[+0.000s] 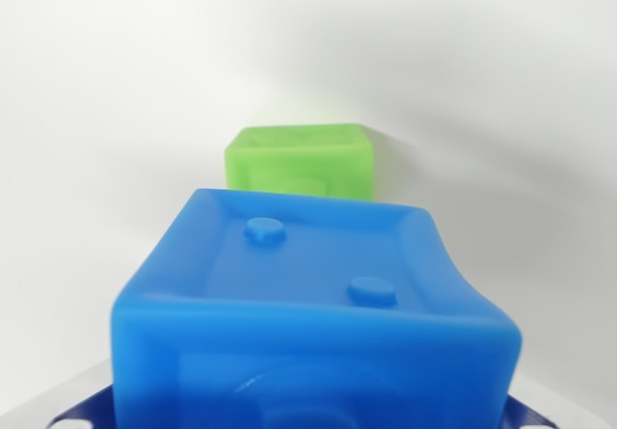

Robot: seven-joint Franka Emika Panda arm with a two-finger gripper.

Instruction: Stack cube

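Blue fills the lower half of the wrist view: a blue cube (308, 313) sits very close to the camera, its upper face showing a raised rim and two round studs, one toward the upper left of that face and one toward its right. Beyond it, just above the frame's centre, a green cube (301, 161) rests on a plain white surface (116, 111), its lower part hidden behind the blue one's far edge. Whether the two are touching or merely lined up one behind the other cannot be told from this angle.

At the bottom corners of the frame, small dark blue shapes with pale edges peek out on either side of the blue cube; these look like parts of the gripper, but the fingertips themselves are hidden. So the state of the jaws cannot be told here: the cube's nearness to the camera suggests it is being gripped, yet no contact is visible.

As a judgement, the stack is not yet made. The blue cube appears to be the one in hand and the green cube the base. What seems left is carrying the blue cube over the green one, lowering it squarely, and releasing.
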